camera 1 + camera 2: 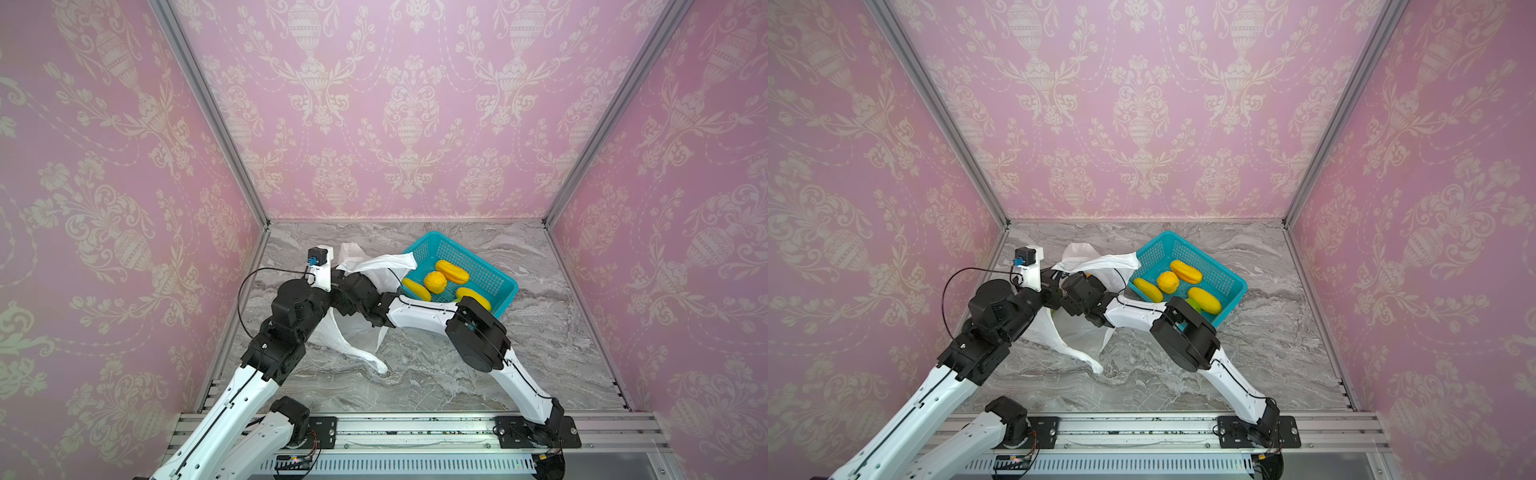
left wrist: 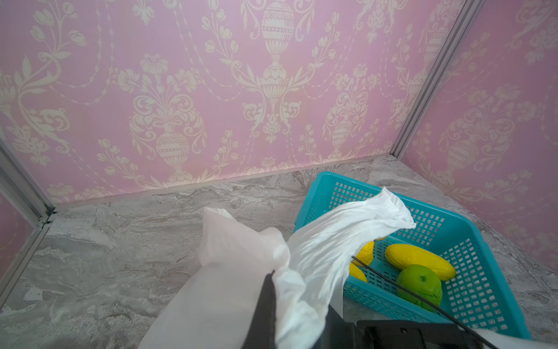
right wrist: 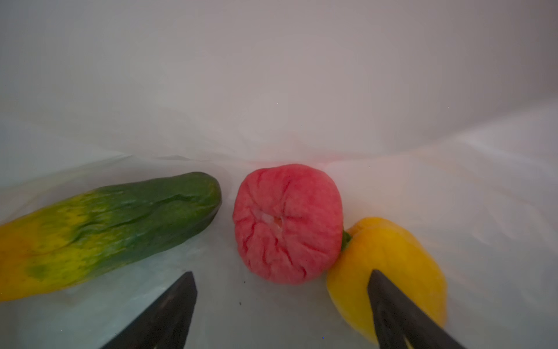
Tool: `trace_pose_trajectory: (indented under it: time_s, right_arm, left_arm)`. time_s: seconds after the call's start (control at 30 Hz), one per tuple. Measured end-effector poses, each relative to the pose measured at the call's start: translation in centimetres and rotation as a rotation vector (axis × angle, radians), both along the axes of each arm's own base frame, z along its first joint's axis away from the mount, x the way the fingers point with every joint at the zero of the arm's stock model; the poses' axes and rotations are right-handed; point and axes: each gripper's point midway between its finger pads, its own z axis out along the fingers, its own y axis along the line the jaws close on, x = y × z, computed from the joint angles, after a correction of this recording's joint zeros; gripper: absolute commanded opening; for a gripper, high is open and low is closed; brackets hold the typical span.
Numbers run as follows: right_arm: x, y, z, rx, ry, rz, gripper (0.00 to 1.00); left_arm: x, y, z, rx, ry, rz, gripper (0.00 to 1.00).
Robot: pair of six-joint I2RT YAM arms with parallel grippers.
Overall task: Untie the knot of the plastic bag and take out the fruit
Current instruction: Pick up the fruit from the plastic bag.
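R pincer (image 3: 281, 273) gapes wide inside plastic bag (image 1: 357, 336) on worktop (image 1: 436, 374), nothing gripped; red fruit (image 3: 287, 223) just ahead. L pincer (image 2: 268, 302) clenched on bag edge. Yellow fruit (image 1: 435, 282) in teal basket (image 1: 482, 272).

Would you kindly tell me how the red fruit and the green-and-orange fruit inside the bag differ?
The red fruit is round and wrinkled; the green-and-orange fruit is long. The red fruit rests against the yellow pepper; the green-and-orange fruit lies apart. Both lie inside the plastic bag.
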Motion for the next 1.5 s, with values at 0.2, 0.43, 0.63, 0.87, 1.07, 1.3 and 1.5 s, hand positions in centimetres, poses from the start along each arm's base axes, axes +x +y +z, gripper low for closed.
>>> trace_pose_trajectory:
  time_s: [0.2, 0.43, 0.63, 0.87, 1.07, 1.3, 1.5]
  right_arm:
    - [1.4, 1.3, -0.1, -0.018, 0.028, -0.03, 0.94]
    - [2.6, 2.4, 0.1, -0.021, 0.064, -0.063, 0.89]
    - [3.0, 1.3, -0.6, -0.027, 0.109, -0.103, 0.74]
    - [2.6, -0.1, -1.4, -0.028, 0.119, -0.113, 0.62]
    - [-0.2, -2.4, -0.1, -0.014, 0.136, -0.091, 0.52]
    - [-5.1, -2.3, 5.7, 0.1, 0.078, 0.012, 0.47]
    - [-10.6, -4.6, 10.5, 0.204, 0.017, 0.124, 0.43]
  left_arm:
    - [-0.1, -0.2, 0.0, -0.003, 0.0, -0.015, 0.0]
    - [-0.2, -0.5, 0.1, -0.006, 0.0, -0.031, 0.0]
    - [-0.4, -0.4, 0.4, -0.017, -0.018, -0.031, 0.0]
    - [-0.9, 0.5, 0.6, -0.026, -0.051, 0.005, 0.0]
    - [-0.6, 1.2, -0.3, -0.015, -0.041, 0.049, 0.0]
    - [-0.4, 1.6, -0.3, -0.012, -0.044, 0.078, 0.0]
    - [-0.2, 2.1, -0.5, -0.006, -0.041, 0.106, 0.0]
